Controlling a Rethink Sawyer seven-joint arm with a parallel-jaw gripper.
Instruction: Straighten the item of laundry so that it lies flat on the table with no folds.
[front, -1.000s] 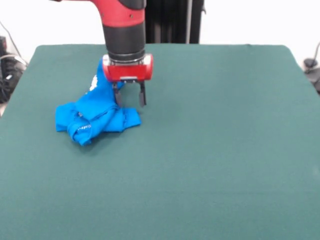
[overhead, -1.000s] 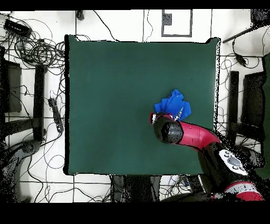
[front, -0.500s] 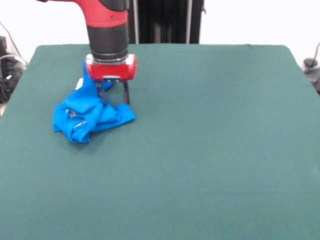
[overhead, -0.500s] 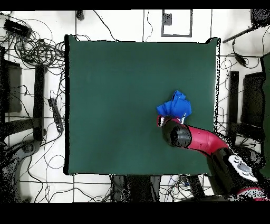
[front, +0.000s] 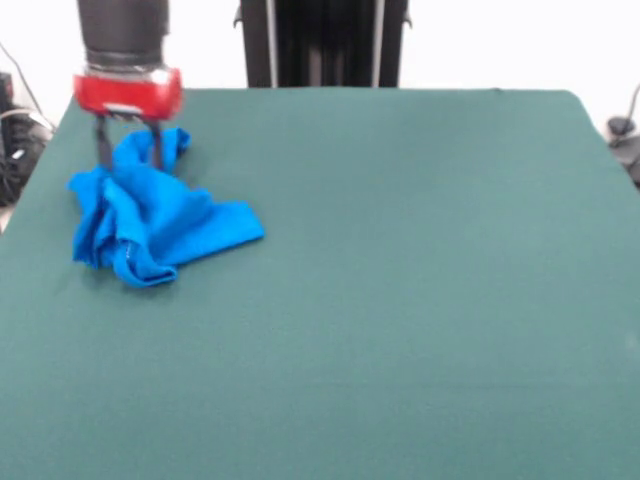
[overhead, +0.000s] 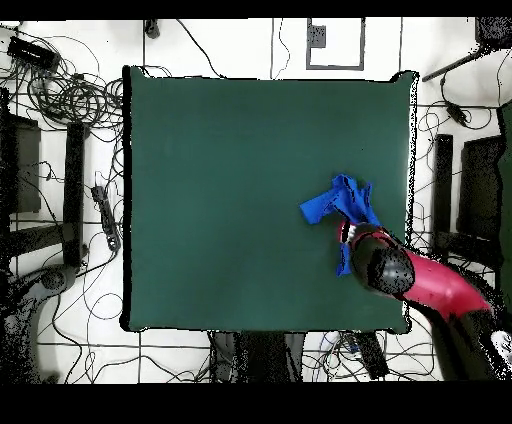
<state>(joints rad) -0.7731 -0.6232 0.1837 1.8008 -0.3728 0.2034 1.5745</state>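
Note:
The item of laundry (front: 155, 220), a bright blue T-shirt, lies crumpled near the far left corner of the dark green table (front: 420, 300). One flat flap points right and the rest is a bunched heap. My gripper (front: 130, 160) stands over the heap's far end with a raised fold of the shirt between its fingers, shut on it. In the overhead view the shirt (overhead: 338, 200) sits near the table's right edge. The arm's round wrist (overhead: 380, 268) covers the gripper there, and a blue strip of cloth shows beside it.
In the front view the table's left edge (front: 40, 160) runs close to the gripper. In the overhead view, cables (overhead: 70, 95) and dark equipment (overhead: 480, 190) lie on the floor all around the table (overhead: 220, 180).
The gripper has moved left and toward the table's far corner, dragging the shirt with it. The shirt has opened from a tight bundle into a longer shape with one flap trailing.

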